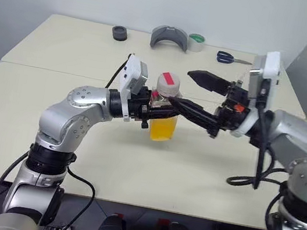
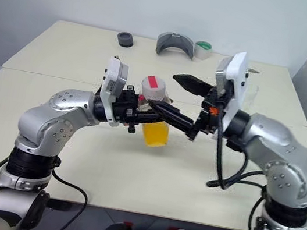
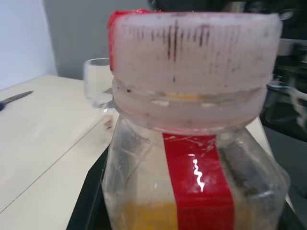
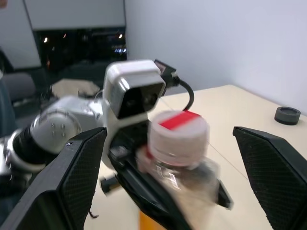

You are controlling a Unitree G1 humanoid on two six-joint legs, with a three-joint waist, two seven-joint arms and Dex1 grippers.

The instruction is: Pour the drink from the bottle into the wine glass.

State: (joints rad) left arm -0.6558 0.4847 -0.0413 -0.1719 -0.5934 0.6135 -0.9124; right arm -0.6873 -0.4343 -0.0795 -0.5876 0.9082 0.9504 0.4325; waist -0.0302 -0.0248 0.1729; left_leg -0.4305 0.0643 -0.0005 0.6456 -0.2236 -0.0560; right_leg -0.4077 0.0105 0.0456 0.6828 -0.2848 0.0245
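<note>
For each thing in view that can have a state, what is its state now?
bottle: upright, held above the table, white cap on.
drink: fills the bottle's lower part.
wine glass: upright, looks empty.
left claw: shut on the bottle.
right claw: open wide, fingers either side of the cap.
scissors: lying flat, closed.

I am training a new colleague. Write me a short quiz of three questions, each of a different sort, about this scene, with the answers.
1. True or false: the white cap is off the small clear plastic bottle with the red stripe.
2. Which claw holds the bottle? A) left claw B) right claw
3. Fill in: the liquid in the bottle is coloured ____.

Key:
1. False; the white cap with its red sticker is on.
2. A; the right claw stands open around the cap.
3. Orange-yellow drink.
</note>
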